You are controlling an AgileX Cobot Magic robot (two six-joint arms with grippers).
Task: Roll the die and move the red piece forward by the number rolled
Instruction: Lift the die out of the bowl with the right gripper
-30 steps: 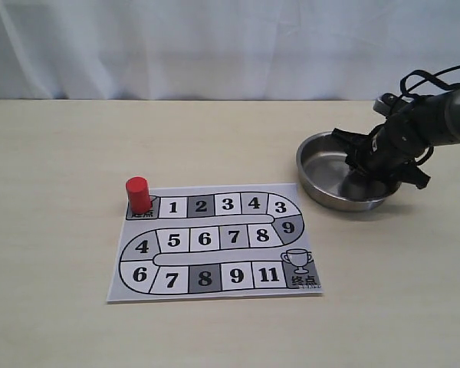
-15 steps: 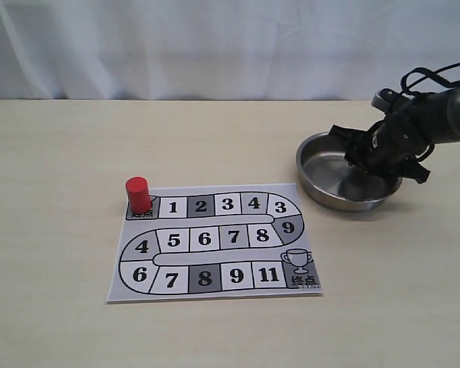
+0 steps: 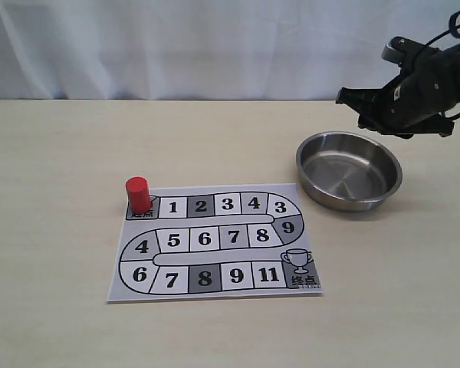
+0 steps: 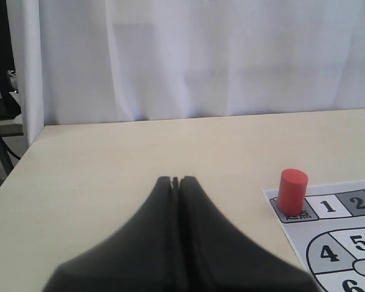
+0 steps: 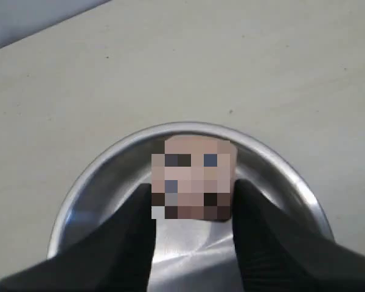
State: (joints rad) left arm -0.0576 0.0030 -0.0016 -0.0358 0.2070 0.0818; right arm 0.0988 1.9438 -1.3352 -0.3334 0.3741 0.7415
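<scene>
My right gripper point(image 5: 193, 190) is shut on the die point(image 5: 191, 167), a small light cube with dark pips, held between the two black fingers over the steel bowl point(image 5: 94, 191). In the exterior view that gripper point(image 3: 385, 116) hangs above the bowl's far rim point(image 3: 345, 201), and the die is hidden by the fingers there. The red piece point(image 3: 138, 194) stands upright on the start square at the top left of the paper board point(image 3: 205, 238). My left gripper point(image 4: 176, 181) is shut and empty, high over bare table left of the red piece point(image 4: 292, 190).
The numbered track board point(image 4: 347, 243) lies flat in the middle of the wooden table, with a trophy square at its lower right. A white curtain point(image 3: 215, 46) closes off the back. The table's left edge point(image 4: 24, 152) shows in the left wrist view.
My right gripper has lifted out of the bowl, rising up and to the right, and now hangs above its far rim. The red piece has not moved.
</scene>
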